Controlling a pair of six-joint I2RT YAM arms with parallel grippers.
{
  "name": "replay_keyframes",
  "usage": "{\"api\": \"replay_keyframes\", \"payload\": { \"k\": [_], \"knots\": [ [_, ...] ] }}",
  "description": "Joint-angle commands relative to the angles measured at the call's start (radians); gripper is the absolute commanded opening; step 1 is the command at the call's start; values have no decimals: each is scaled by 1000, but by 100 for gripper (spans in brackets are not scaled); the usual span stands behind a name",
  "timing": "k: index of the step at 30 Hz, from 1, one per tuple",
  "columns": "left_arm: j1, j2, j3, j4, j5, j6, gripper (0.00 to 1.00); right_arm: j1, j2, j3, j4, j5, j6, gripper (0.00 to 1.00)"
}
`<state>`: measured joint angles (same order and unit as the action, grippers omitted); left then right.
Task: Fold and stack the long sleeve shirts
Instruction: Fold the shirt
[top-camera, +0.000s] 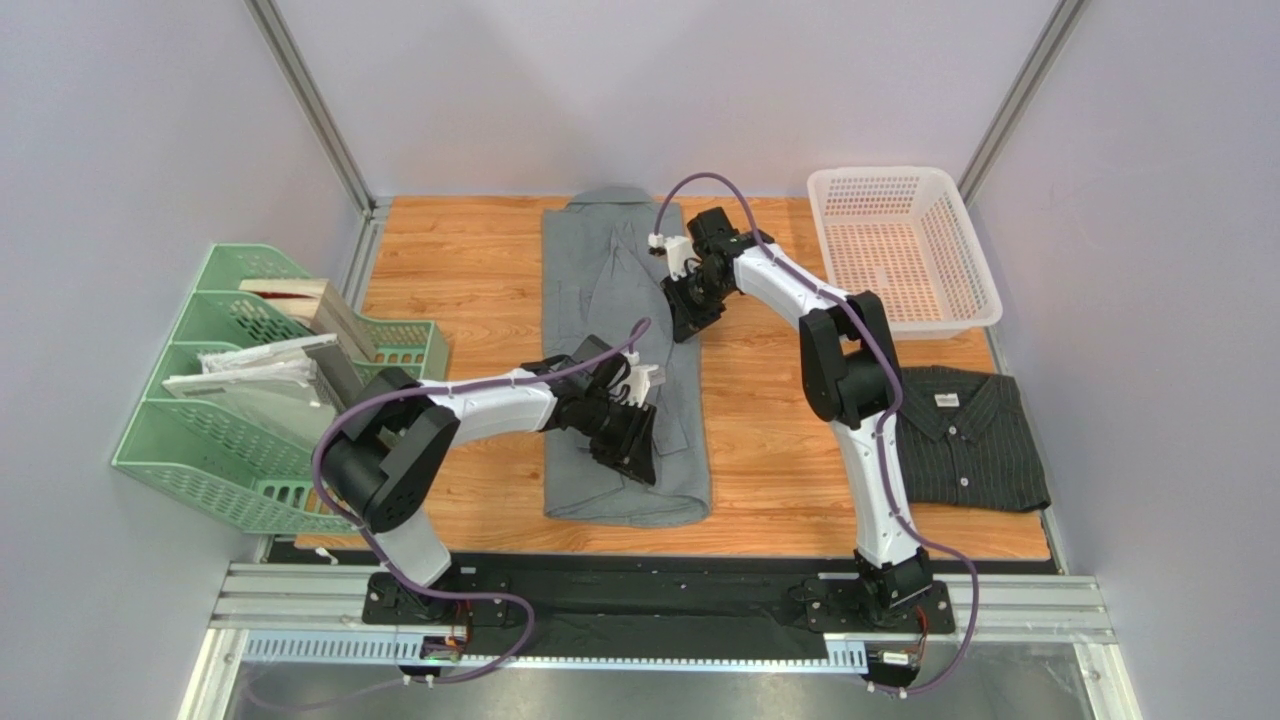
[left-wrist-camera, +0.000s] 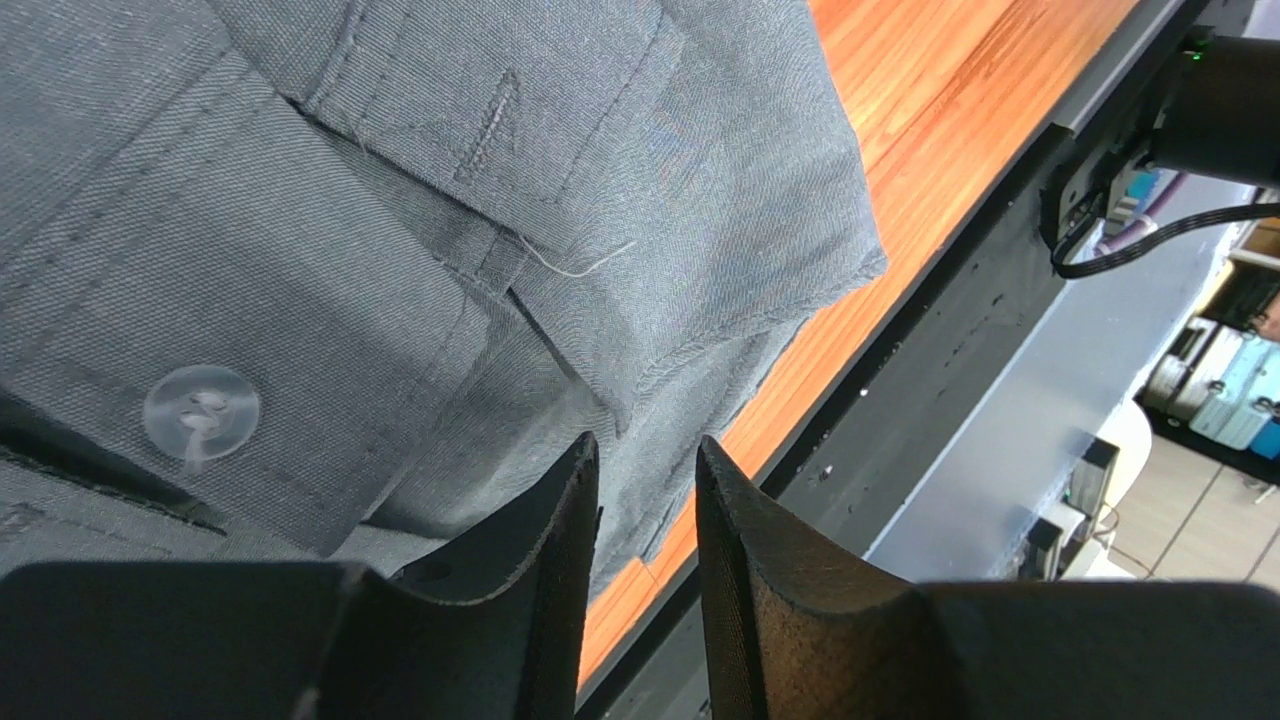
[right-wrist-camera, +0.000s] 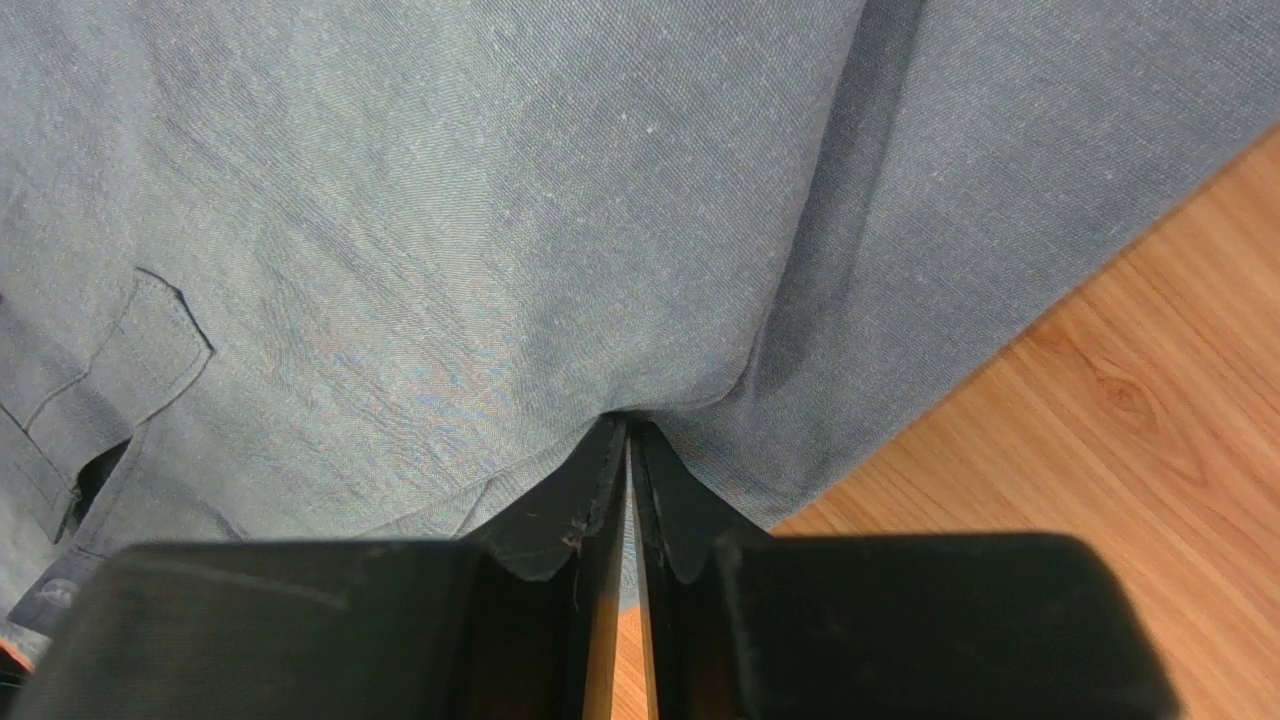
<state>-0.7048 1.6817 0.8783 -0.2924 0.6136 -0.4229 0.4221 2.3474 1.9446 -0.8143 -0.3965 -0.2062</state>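
Grey shirt (top-camera: 594, 285) flat on wooden table (top-camera: 451, 255), centre, folded into a long strip running far to near. Right gripper (right-wrist-camera: 627, 428) at far right edge of it, jaws all but closed, pinching a fold of the cloth. Left gripper (left-wrist-camera: 646, 450) over middle of near end, jaws narrowly apart, nothing between them. Pinstriped charcoal shirt (top-camera: 969, 435) folded at right, near white basket (top-camera: 887, 176).

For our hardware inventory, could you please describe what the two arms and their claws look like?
The left arm and right arm have white link shells with bulky black joints. A purple cable runs along each. The left claw and right claw are black, each with two tapered fingers on a blocky black body.
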Motion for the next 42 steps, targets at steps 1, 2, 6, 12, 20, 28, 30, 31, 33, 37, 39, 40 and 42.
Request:
{"api": "replay_keyframes", "payload": {
  "k": [1, 2, 6, 12, 20, 28, 30, 31, 33, 37, 39, 40, 42],
  "knots": [
    [-30, 22, 51, 16, -34, -16, 37, 1, 10, -12, 33, 28, -1, 13],
    [-32, 29, 56, 15, -35, -17, 38, 1, 12, -13, 35, 31, -2, 13],
    [-33, 62, 83, -8, -40, -20, 38, 3, 13, -22, 30, 35, -7, 13],
    [-39, 67, 99, -37, -57, -16, 29, 1, 18, -27, 32, 39, -24, 13],
    [-41, 27, 110, -141, -84, -20, 0, 3, 43, -1, 24, 59, -18, 12],
    [-41, -28, 111, -228, -155, -24, 0, 1, 61, 33, 3, 74, -21, 11],
    [-39, -39, 105, -222, -164, -31, 0, 1, 62, 37, 0, 74, -21, 11],
    [-39, -43, 99, -202, -140, -34, 0, 1, 62, 37, 0, 74, -22, 11],
    [-44, -48, 85, -151, -100, -42, 8, 1, 64, 40, -5, 71, -22, 11],
    [-47, -11, 90, -120, -71, -37, 33, 3, 64, 40, -8, 68, -22, 11],
    [-51, 9, 102, -113, -75, -33, 41, 3, 64, 40, -8, 70, -22, 11],
    [-56, 15, 106, -110, -84, -34, 42, 1, 62, 39, -8, 70, -22, 11],
    [-61, 39, 119, -114, -94, -37, 42, 3, 61, 37, -6, 68, -22, 11]
  ]
}}
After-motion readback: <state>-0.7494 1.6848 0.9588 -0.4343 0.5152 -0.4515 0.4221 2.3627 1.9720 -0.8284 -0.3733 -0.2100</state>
